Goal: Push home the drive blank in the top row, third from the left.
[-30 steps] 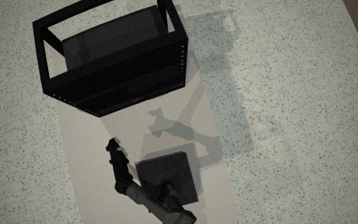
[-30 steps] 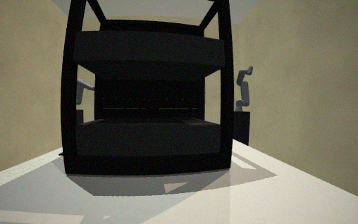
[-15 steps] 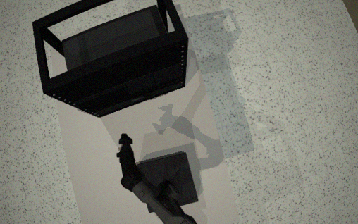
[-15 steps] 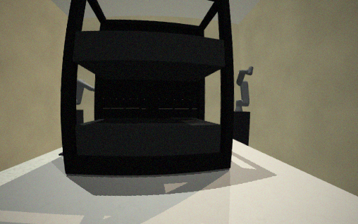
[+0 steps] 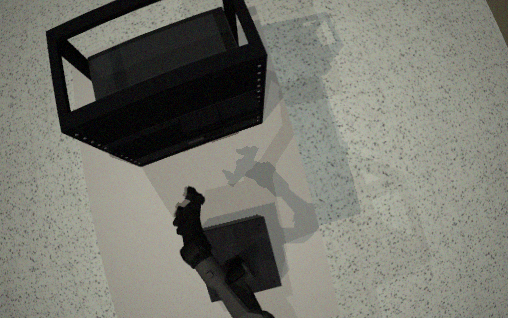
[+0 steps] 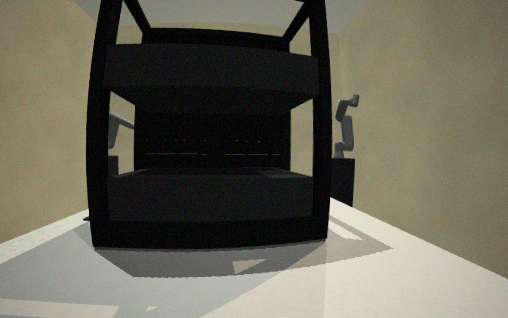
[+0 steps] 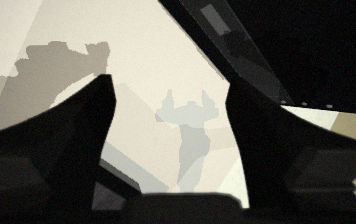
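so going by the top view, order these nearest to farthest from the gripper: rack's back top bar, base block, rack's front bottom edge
1. base block, beside the gripper
2. front bottom edge, rack's near side
3. back top bar, far side

You're looking at a bare, lab-like room: plain tan walls [image 6: 425, 125], a black equipment rack [image 6: 320, 150] [image 5: 57, 75] on a pale surface [image 6: 425, 270] [image 5: 425, 150] beyond the gripper [image 5: 183, 202] [image 7: 171, 89], and an arm on a dark pedestal [image 6: 343, 182] [image 5: 270, 270].
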### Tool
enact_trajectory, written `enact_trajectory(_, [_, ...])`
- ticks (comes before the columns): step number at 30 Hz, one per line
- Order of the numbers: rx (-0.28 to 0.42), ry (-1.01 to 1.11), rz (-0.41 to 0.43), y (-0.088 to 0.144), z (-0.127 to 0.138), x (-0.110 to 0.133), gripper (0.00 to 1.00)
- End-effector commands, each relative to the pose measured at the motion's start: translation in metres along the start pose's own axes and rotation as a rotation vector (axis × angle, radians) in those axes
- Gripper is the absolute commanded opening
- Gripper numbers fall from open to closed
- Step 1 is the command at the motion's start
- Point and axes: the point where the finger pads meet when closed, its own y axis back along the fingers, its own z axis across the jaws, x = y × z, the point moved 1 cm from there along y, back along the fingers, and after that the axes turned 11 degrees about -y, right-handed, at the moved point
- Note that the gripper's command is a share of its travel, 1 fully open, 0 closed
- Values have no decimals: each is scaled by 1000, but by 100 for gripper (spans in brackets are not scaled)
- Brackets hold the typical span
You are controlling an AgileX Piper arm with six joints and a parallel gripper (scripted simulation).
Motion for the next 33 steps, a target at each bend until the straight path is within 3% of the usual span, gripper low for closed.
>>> enact_trajectory(1, [4, -55, -2, 1, -4, 3, 100])
enact_trajectory(33, [41, -605, -15, 11, -39, 26, 100])
